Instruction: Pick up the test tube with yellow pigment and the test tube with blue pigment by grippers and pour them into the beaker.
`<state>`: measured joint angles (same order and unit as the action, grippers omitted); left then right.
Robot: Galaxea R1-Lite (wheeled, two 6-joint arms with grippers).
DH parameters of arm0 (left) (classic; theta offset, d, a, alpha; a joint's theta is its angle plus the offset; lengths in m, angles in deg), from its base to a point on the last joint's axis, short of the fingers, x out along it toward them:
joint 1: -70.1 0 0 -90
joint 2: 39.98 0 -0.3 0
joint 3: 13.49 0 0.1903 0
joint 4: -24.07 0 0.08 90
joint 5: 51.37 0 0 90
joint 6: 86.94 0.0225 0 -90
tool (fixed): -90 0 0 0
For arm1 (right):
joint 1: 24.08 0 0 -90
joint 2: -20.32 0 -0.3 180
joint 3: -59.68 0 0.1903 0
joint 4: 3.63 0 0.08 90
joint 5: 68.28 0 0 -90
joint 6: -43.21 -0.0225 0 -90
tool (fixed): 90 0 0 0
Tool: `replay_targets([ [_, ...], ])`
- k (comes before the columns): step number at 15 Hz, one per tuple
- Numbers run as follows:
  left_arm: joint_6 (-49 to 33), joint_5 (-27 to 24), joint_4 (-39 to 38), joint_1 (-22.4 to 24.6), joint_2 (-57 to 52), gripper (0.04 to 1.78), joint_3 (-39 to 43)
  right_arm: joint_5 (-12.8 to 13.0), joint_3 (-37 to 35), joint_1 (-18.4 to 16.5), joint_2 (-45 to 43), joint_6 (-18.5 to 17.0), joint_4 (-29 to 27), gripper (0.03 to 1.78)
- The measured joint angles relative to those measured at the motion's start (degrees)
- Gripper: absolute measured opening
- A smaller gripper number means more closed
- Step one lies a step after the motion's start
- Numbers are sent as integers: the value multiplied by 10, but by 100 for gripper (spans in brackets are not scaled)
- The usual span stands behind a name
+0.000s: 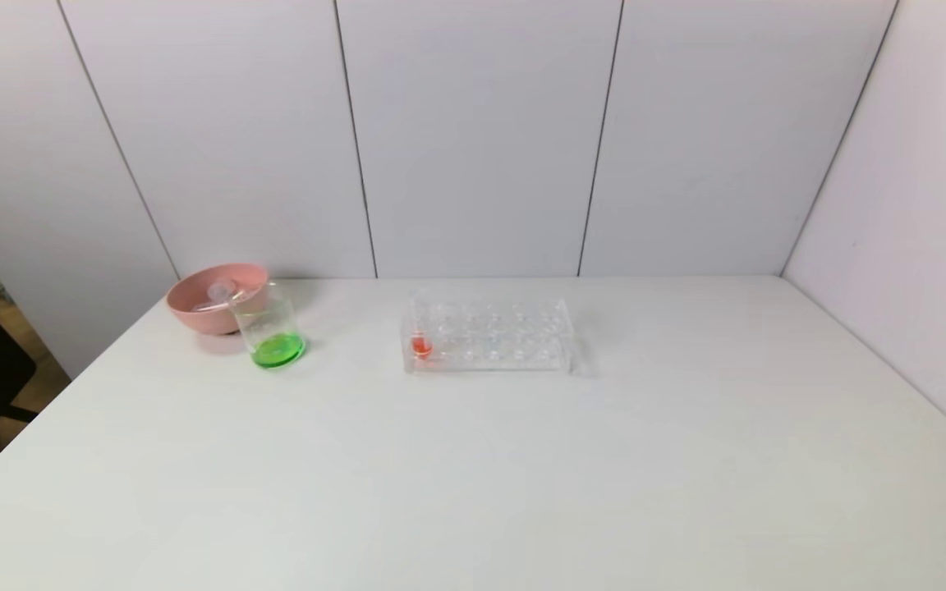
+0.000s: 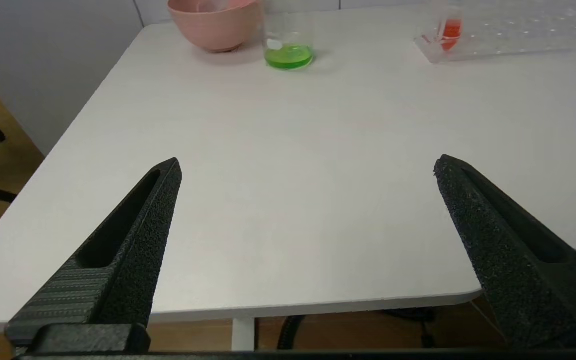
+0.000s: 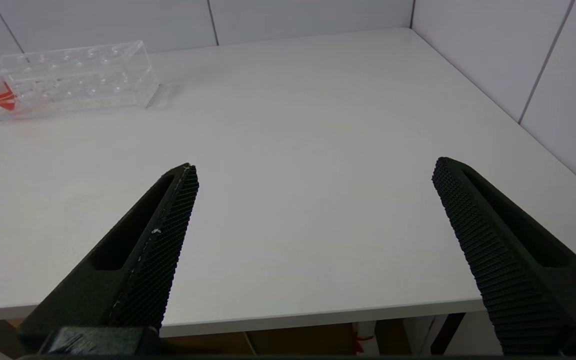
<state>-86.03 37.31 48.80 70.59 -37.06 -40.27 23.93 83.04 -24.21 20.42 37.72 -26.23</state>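
The beaker (image 1: 272,328) stands at the far left of the table and holds green liquid at its bottom; it also shows in the left wrist view (image 2: 288,42). No tube with yellow or blue liquid shows in any view. Clear empty-looking tubes (image 1: 218,291) lie in the pink bowl (image 1: 194,316) just behind the beaker. My left gripper (image 2: 308,162) is open and empty over the table's near left edge. My right gripper (image 3: 315,165) is open and empty over the near right edge. Neither gripper shows in the head view.
A clear tube rack (image 1: 514,328) stands at the far middle of the table, with one tube of red liquid (image 1: 421,345) at its left end. Walls close the back and right sides. The table's left edge drops off beside the bowl.
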Motion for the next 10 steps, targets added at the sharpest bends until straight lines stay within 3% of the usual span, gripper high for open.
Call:
replay_targets([
  [4,-55,27,-21,-1,-25,176,32,0,0,0,0,0,0,171],
  [10,-62,30,-21,-2,-30,176,34,0,0,0,0,0,0,171],
])
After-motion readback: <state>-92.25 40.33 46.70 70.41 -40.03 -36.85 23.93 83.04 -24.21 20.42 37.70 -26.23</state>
